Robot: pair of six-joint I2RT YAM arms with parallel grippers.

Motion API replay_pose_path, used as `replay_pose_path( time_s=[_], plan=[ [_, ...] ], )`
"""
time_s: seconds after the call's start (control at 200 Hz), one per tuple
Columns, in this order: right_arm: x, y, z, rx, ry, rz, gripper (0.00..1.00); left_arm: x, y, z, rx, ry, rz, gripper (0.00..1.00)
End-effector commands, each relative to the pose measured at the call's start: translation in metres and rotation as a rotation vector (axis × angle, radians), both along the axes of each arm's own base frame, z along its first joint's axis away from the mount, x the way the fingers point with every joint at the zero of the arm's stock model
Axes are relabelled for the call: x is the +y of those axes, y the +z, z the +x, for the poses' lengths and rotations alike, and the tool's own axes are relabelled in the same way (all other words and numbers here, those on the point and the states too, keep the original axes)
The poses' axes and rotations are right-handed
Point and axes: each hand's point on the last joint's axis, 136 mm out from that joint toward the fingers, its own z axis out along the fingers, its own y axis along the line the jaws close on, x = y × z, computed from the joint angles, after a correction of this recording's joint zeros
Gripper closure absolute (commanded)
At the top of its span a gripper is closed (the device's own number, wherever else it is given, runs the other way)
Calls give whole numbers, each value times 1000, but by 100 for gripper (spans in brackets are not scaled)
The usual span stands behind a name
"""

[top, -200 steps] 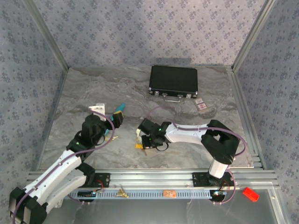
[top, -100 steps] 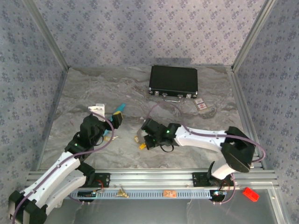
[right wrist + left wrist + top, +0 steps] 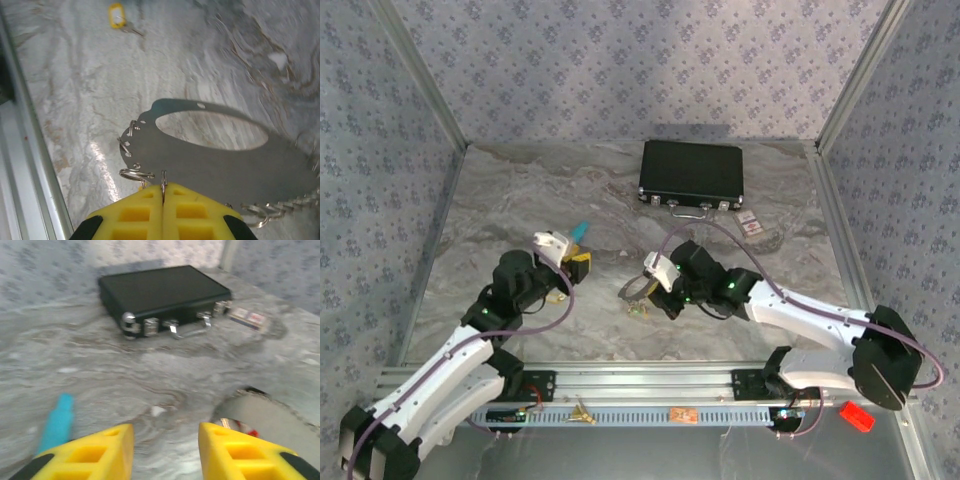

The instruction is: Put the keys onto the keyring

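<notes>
Though its fingertips run off the bottom of the right wrist view, the right claw (image 3: 162, 188) plainly has its yellow pads pressed together, with a thin sliver of wire ring pinched between them at the near edge of the keyring (image 3: 210, 162). From there the keyring looks like a flat grey piece with an oval opening, small holes and a few little rings along its rim, and a chain (image 3: 280, 207) that is cut off at the frame's edge. From above it is a small grey loop (image 3: 632, 290) held above the tabletop (image 3: 520, 200) just left of that claw, its detail too fine to read. One key (image 3: 119, 16) with a yellow head lies flat on the marble well apart from the keyring, partly blurred. The left claw (image 3: 165, 440) has its fingers apart, bare tabletop showing in the gap; their lower parts are out of frame. Beyond its right finger the keyring is a blurred grey shape, with a speck of red at its near edge that I cannot identify. A teal tube (image 3: 57, 422) lies by the left finger, its near end hidden behind it. The black case (image 3: 160, 292) sits farther back.
</notes>
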Motion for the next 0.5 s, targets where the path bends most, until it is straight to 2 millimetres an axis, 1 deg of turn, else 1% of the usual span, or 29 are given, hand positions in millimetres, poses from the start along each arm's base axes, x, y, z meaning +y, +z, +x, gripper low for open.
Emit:
replay_pose_path(
  time_s=[0.0,0.13,0.29,0.43,0.495],
  plan=[
    [12,20,-15,-70,206,80,100,-34,0,-32,-44,-270,6,67],
    [16,27,-19,-67,246,118,100,-53,-8,-53,-64,-415,19,71],
    [18,29,-24,-73,270,128,100,-72,-19,-83,-99,-597,39,75],
    [21,34,-29,-97,298,147,100,-80,-21,-93,-131,-670,55,76],
    [22,35,-31,-109,311,148,100,-82,-26,-96,-130,-700,75,77]
  ],
)
